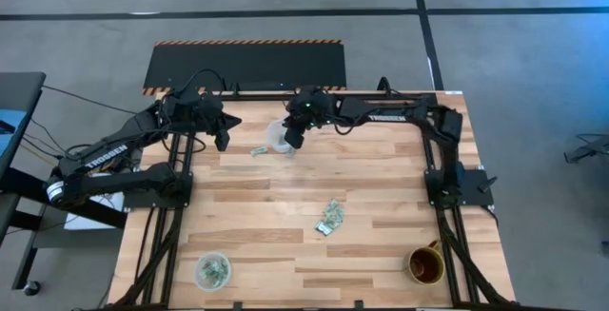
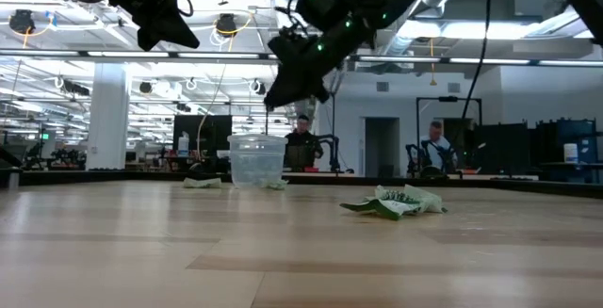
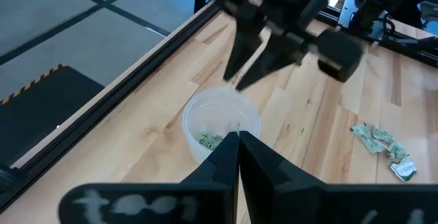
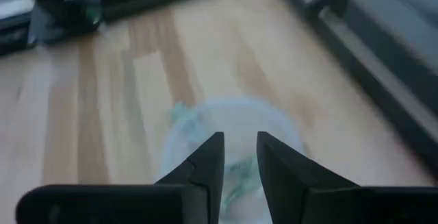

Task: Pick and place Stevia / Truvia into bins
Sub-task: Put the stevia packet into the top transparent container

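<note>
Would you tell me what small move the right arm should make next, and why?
Probably lift the right tool clear of the far cup and swing toward the loose packets at mid-table. Its fingers are slightly apart over the cup with nothing visible between them, and packets already lie inside, so a drop looks done. The left tool waits nearby, shut.

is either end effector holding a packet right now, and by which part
Neither. The right end effector hangs over the far cup, fingers slightly apart with nothing between them. The left end effector is shut and empty beside it.
</note>
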